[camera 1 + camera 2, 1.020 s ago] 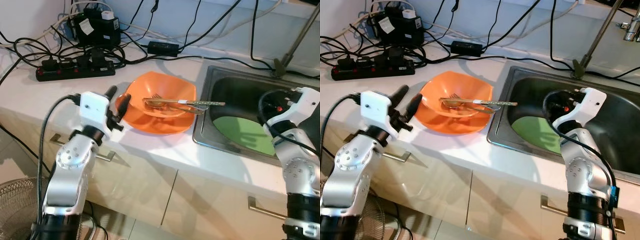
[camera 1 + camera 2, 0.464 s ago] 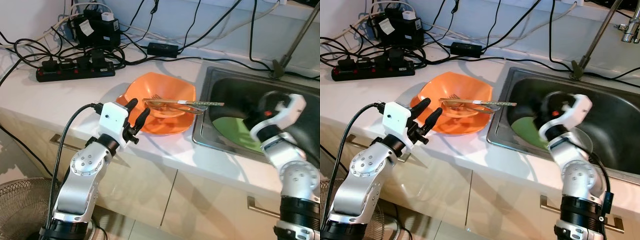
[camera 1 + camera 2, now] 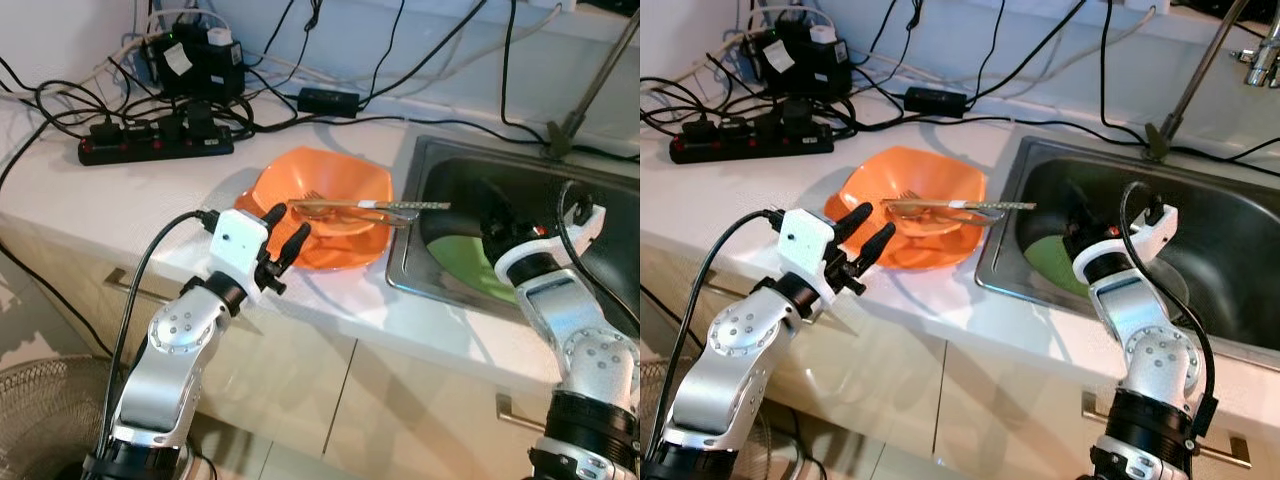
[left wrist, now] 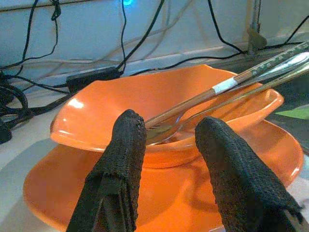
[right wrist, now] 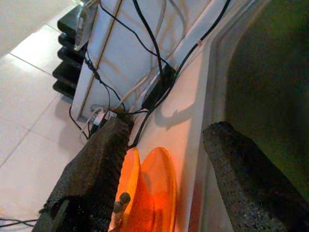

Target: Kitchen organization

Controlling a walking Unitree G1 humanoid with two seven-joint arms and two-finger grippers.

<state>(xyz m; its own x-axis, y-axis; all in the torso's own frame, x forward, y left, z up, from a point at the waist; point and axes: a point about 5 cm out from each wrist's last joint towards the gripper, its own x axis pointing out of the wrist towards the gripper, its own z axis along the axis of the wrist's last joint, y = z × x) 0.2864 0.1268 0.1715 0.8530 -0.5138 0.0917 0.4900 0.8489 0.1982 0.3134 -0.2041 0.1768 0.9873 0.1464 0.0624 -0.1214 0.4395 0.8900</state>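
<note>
An orange bowl [image 3: 335, 190] rests on an orange plate [image 4: 169, 193] on the white counter, just left of the sink. A fork and metal utensils [image 3: 370, 206] lie across the bowl, their handles reaching over the sink rim. My left gripper [image 3: 288, 224] is open at the plate's near-left edge, its fingers [image 4: 128, 145] pointing at the bowl without touching it. My right gripper [image 5: 169, 125] is open over the sink and faces left toward the bowl. A green plate [image 3: 455, 262] lies on the sink floor under it.
The steel sink [image 3: 420, 145] is on the right, with a faucet pole [image 3: 590, 90] behind it. A black power strip [image 3: 150, 145], chargers and several cables crowd the back of the counter. Cabinet handles [image 3: 130, 290] and a fan [image 3: 40, 400] are below the counter edge.
My left gripper has moved right, up to the plate's edge. My right arm has dropped lower over the sink and turned its gripper toward the bowl.
</note>
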